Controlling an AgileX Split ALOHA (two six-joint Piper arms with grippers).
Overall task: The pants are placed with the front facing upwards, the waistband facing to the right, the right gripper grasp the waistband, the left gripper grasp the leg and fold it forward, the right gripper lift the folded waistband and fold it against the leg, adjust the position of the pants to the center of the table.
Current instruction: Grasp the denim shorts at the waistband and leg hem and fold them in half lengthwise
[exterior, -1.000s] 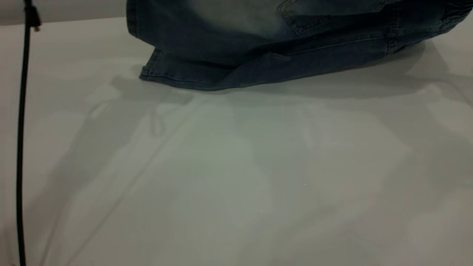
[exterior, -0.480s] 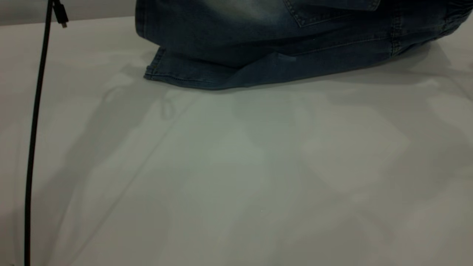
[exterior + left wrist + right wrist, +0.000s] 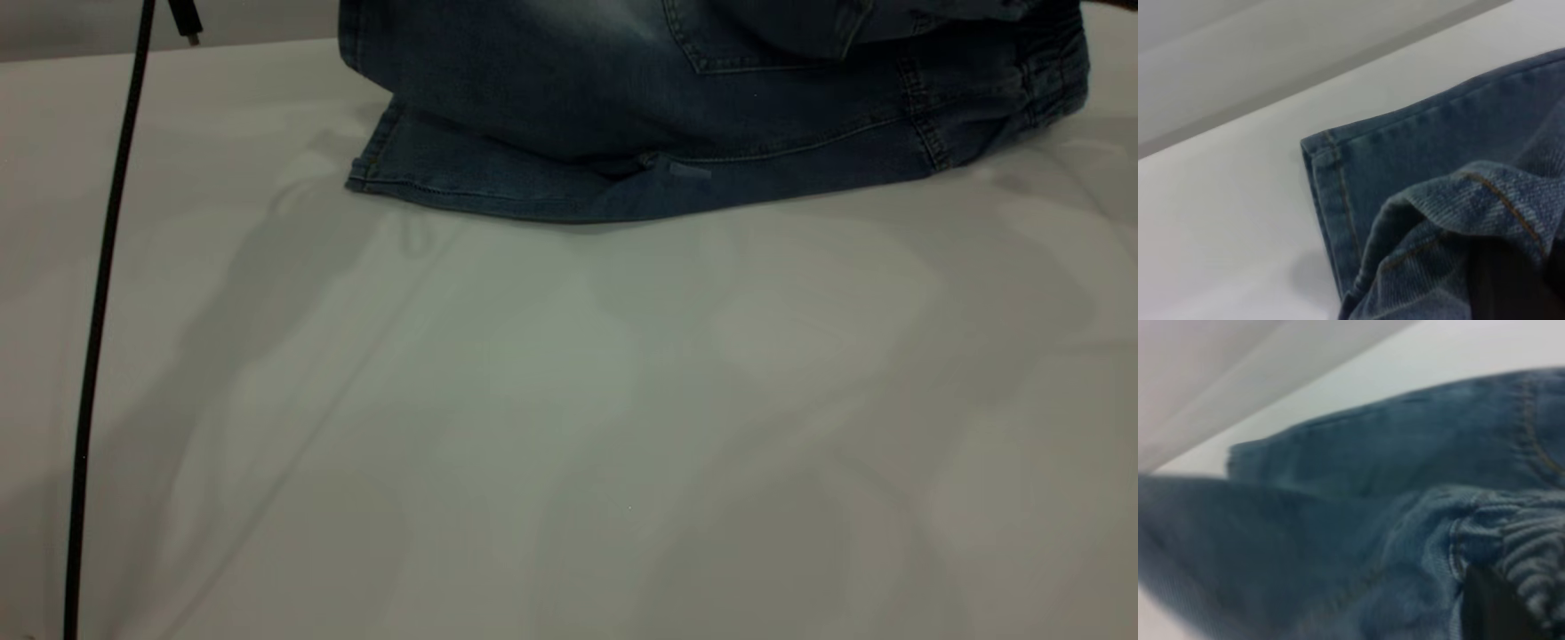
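In the exterior view, the pants [image 3: 711,107] lie along the upper frame edge, their top cut off, waistband [image 3: 1053,76] upper right; both grippers are out of sight. A black cable [image 3: 98,320] hangs at left over the white table [image 3: 569,427].

The left wrist view shows a stitched hem on the table; whether its fingers grasp cannot be told.

The right wrist view, blurred, shows ruched waistband; grip likewise unclear.
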